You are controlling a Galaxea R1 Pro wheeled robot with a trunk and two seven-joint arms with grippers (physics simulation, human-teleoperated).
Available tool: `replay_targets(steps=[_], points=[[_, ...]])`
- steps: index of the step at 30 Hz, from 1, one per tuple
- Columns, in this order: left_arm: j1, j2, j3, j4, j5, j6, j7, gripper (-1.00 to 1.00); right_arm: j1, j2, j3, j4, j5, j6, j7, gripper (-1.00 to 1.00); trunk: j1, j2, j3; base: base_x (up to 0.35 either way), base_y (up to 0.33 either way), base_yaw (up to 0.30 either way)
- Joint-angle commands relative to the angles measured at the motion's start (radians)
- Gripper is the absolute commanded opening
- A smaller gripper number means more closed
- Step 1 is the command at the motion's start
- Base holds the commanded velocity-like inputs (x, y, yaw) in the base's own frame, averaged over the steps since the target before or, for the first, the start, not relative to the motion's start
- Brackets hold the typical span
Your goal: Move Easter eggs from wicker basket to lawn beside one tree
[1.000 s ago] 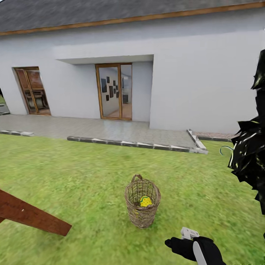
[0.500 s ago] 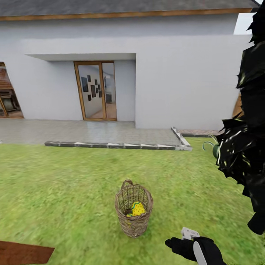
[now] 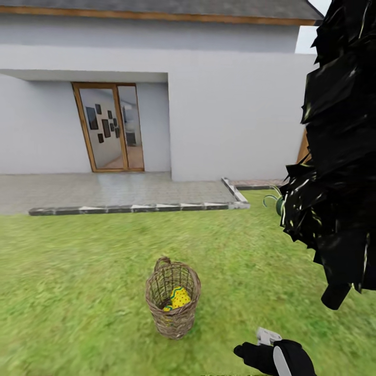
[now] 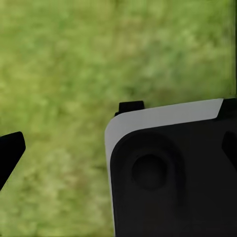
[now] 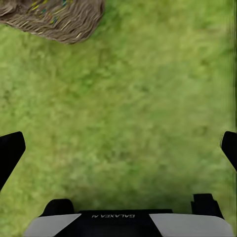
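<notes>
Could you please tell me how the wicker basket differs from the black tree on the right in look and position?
The wicker basket is light brown, open-woven and low, with yellow patterned eggs showing inside; the black tree is dark, ragged and solid-looking, rising past the picture's top. The basket sits in open grass near the middle of the head view; the tree stands at the right edge. Both stand on the lawn.

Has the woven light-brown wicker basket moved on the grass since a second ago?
No. The wicker basket keeps its spot relative to the paving kerb; the camera moved.
</notes>
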Motion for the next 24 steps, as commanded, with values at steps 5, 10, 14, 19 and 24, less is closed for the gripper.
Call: replay_targets(steps=[5, 10, 14, 19, 24], points=[[0.0, 0.0, -0.008, 0.0, -0.002, -0.003, 0.004, 1.0, -0.001, 0.001, -0.002, 0.0, -0.002, 0.004, 0.0, 1.0, 0.0, -0.001, -0.003, 0.001, 0.001, -0.278], [0.0, 0.0, -0.008, 0.0, -0.003, -0.003, 0.004, 1.0, -0.001, 0.001, -0.002, 0.0, -0.002, 0.004, 0.0, 1.0, 0.0, -0.001, -0.006, 0.0, 0.0, -0.278], [0.0, 0.0, -0.008, 0.0, -0.002, -0.003, 0.005, 1.0, -0.001, 0.001, -0.002, 0.003, -0.001, 0.004, 0.0, 1.0, 0.0, -0.001, -0.008, 0.0, 0.0, -0.277], [0.0, 0.0, -0.008, 0.0, -0.002, -0.003, 0.005, 1.0, -0.001, 0.0, -0.005, 0.005, -0.001, 0.004, 0.0, 1.0, 0.0, -0.001, -0.01, 0.0, 0.0, -0.274], [0.0, 0.0, -0.008, 0.0, -0.003, -0.003, 0.005, 1.0, -0.001, -0.001, -0.007, 0.016, -0.001, 0.004, 0.0, 1.0, 0.0, -0.001, -0.013, 0.0, 0.0, -0.273]])
